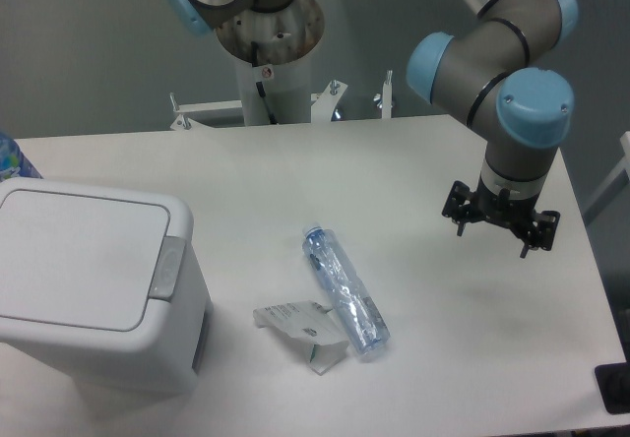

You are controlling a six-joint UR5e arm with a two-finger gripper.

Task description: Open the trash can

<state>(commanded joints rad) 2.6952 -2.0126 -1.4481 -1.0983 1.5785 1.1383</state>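
Note:
The trash can (94,284) is a boxy white bin at the front left of the table. Its flat lid (79,255) lies shut, and the grey push-button latch (165,268) sits on the rim at the right side. My gripper (500,222) hangs over the right part of the table, far to the right of the bin and well apart from it. Its black body below the blue-capped wrist shows, and the fingers are spread wide open. It holds nothing that I can see.
A crushed clear plastic bottle (345,294) lies mid-table, with a crumpled white wrapper (300,327) beside it. A blue-patterned object (10,156) peeks in at the left edge. A black item (615,388) sits at the front right corner. The arm's base post (268,53) stands at the back.

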